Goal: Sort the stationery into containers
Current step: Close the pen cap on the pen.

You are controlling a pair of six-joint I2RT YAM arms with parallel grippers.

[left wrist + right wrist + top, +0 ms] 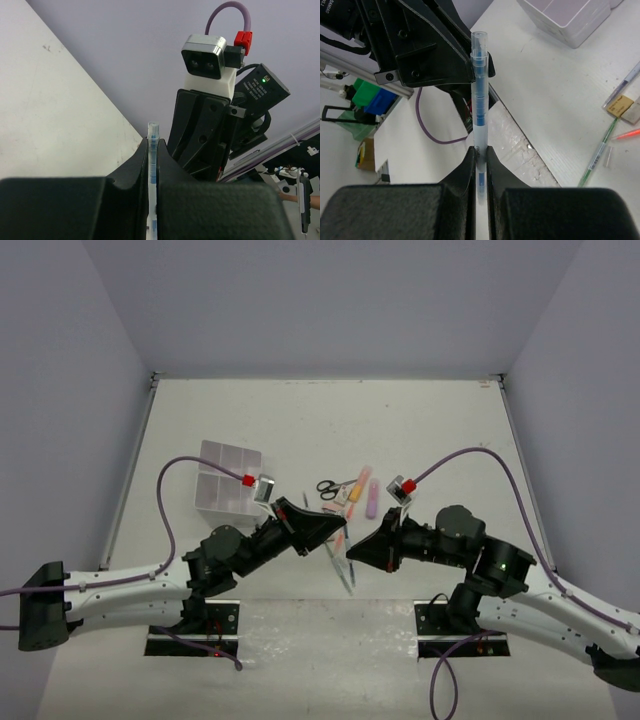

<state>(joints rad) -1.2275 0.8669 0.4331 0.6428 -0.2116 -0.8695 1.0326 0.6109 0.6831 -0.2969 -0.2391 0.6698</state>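
Observation:
A clear pen with blue bands (479,90) is held at both ends above the table's near edge; it also shows in the top view (345,568). My left gripper (153,150) is shut on it, with the pen's tip (153,131) sticking out past the jaws. My right gripper (480,155) is shut on the other end. The two grippers meet nose to nose in the top view, left (333,530) and right (360,544). The clear organiser box (228,478) stands to the left. Scissors (333,487), an orange marker (356,490) and a lilac bar (371,498) lie behind the grippers.
In the right wrist view a green pen (596,154), a tan eraser (619,106), a thin orange pen (627,134) and the organiser box's corner (570,15) lie on the table. Purple cables loop from both wrists. Grey walls enclose the table.

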